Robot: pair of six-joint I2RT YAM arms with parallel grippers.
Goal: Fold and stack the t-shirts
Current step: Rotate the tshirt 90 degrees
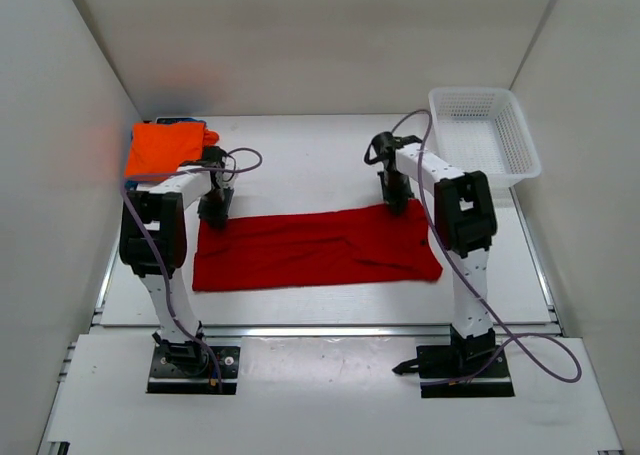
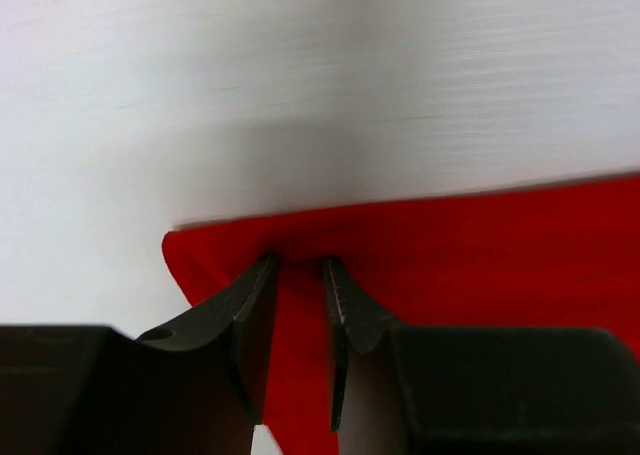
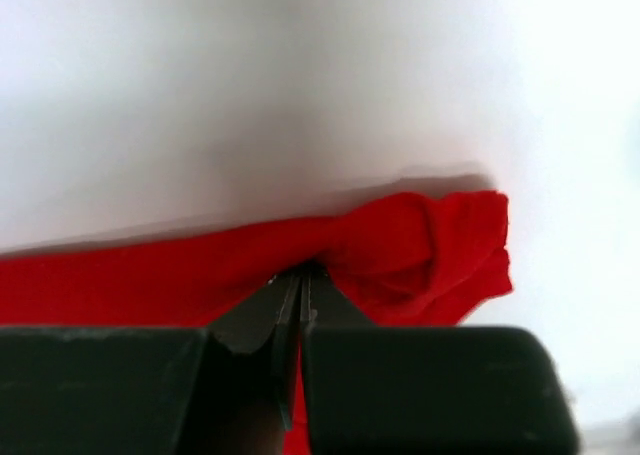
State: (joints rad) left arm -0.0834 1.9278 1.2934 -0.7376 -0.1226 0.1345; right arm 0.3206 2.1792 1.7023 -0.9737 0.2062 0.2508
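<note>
The deep red t-shirt lies on the table as a long folded band between the two arms. My left gripper is at its far left corner. In the left wrist view, the left gripper has its jaws a little apart, astride the flat red cloth. My right gripper is at the far right corner. In the right wrist view, it is shut on a bunched fold of the red shirt. The folded orange t-shirt lies at the back left. A sliver of the blue t-shirt shows under it.
A white lattice basket stands at the back right, close to the right arm. White walls enclose the table on the left, right and back. The orange stack sits just behind the left arm's wrist.
</note>
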